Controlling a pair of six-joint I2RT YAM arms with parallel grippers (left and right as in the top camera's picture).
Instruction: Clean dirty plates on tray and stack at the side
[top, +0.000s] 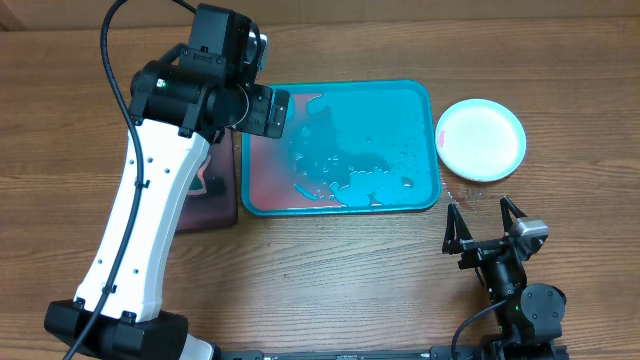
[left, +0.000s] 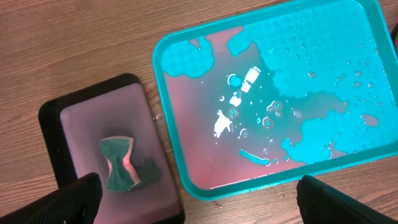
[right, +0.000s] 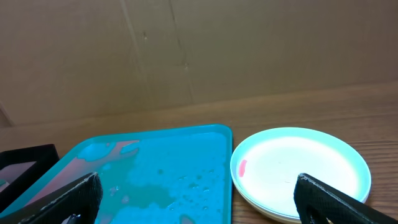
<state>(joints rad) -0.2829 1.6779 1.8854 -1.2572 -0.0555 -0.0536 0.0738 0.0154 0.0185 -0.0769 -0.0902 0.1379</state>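
Note:
The turquoise tray (top: 425, 95) lies mid-table, wet, with pinkish water pooled on its left side; it holds no plates. It also shows in the left wrist view (left: 163, 74) and the right wrist view (right: 217, 134). The plates (top: 481, 139) sit stacked on the wood right of the tray, light blue one on top with a small red smear (right: 242, 166); the lower ones are mostly hidden. My left gripper (left: 199, 202) is open and empty above the tray's left edge. My right gripper (top: 485, 218) is open and empty, in front of the stack.
A black tray (left: 50, 118) with pinkish water stands left of the turquoise tray and holds a green sponge (left: 120, 163). Water drops lie on the wood between tray and plates. A cardboard wall (right: 186, 50) closes the back.

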